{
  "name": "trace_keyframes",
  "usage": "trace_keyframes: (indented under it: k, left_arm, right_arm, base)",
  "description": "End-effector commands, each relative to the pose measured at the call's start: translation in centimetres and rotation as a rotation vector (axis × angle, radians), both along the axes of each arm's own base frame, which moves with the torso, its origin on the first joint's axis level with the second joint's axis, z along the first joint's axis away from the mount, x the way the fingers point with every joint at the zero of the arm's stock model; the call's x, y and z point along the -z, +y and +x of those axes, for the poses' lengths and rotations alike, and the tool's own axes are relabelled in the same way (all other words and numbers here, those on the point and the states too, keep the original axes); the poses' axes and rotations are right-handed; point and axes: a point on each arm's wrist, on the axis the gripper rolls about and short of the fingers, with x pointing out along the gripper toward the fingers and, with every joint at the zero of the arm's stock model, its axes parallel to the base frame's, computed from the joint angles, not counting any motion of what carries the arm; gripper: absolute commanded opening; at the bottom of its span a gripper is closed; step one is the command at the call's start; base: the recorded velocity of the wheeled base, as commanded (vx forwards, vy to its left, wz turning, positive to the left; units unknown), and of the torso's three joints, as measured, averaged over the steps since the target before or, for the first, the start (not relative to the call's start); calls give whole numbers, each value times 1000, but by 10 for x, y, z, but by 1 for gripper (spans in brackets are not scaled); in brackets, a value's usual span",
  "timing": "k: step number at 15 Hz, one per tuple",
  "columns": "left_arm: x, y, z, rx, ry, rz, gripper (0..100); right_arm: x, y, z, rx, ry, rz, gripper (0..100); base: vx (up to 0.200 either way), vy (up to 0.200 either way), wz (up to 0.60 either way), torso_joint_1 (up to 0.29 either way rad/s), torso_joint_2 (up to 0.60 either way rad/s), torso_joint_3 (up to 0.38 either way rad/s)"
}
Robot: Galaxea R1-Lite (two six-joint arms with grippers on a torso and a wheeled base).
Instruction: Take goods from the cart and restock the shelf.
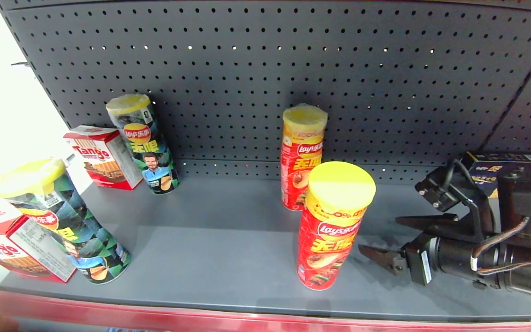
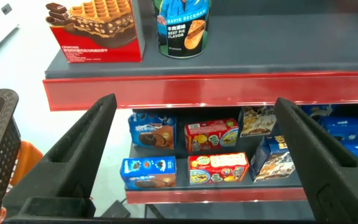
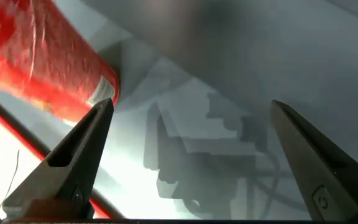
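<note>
**Red can placed, right arm free to back out**

Nearest in, the left end effector [image 2: 194, 102] hangs below the shelf lip [image 2: 197, 90], fingers wide apart and empty. On the shelf [image 1: 210, 240] the front red can [image 1: 334, 226] stands upright close to the front edge. The right end effector [image 1: 380, 235] is just beside it, spread and holding nothing. Placement looks done. The next move calls for a straight pull-back without clipping the can, then a trip to the cart. There is open room to the left, toward the green can [image 1: 62, 221]. The back red can [image 1: 302, 157] stands near the pegboard [image 1: 270, 60].

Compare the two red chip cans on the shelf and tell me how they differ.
The front red can stands near the front edge of the shelf; the rear red can stands farther back, nearer the pegboard. The front red can is right beside the open right gripper; the rear red can is farther from it. Both are upright, red, with yellow lids.
</note>
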Motion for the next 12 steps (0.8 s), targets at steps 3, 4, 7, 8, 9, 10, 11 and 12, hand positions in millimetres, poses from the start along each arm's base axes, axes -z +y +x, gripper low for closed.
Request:
trace_keyframes:
  k: [3,4,7,8,9,10,11,12]
  left_arm:
    - [0,0,0,0,1,1,100]
    - [0,0,0,0,1,1,100]
    - [0,0,0,2,3,1,100]
    - [0,0,0,2,3,1,100]
    - [0,0,0,0,1,1,100]
    - [0,0,0,0,3,1,100]
    - [0,0,0,0,3,1,100]
    - [0,0,0,0,3,1,100]
  right_arm:
    - [4,14,12,-21,19,-14,100]
    - [4,16,12,-25,19,-14,100]
    - [6,23,11,-50,24,-18,100]
    - [6,24,11,-54,23,-17,100]
    - [5,24,11,-56,20,-15,100]
    - [4,23,10,-52,19,-14,100]
    - [4,22,10,-51,17,-12,100]
    - [2,21,10,-46,13,-9,100]
  base:
    - [0,0,0,0,0,0]
    - [0,0,0,0,0,0]
    - [0,0,0,0,0,0]
    - [0,0,0,0,0,0]
    - [0,0,0,0,0,0]
    - [0,0,0,0,0,0]
    - [0,0,0,0,0,0]
    - [0,0,0,0,0,0]
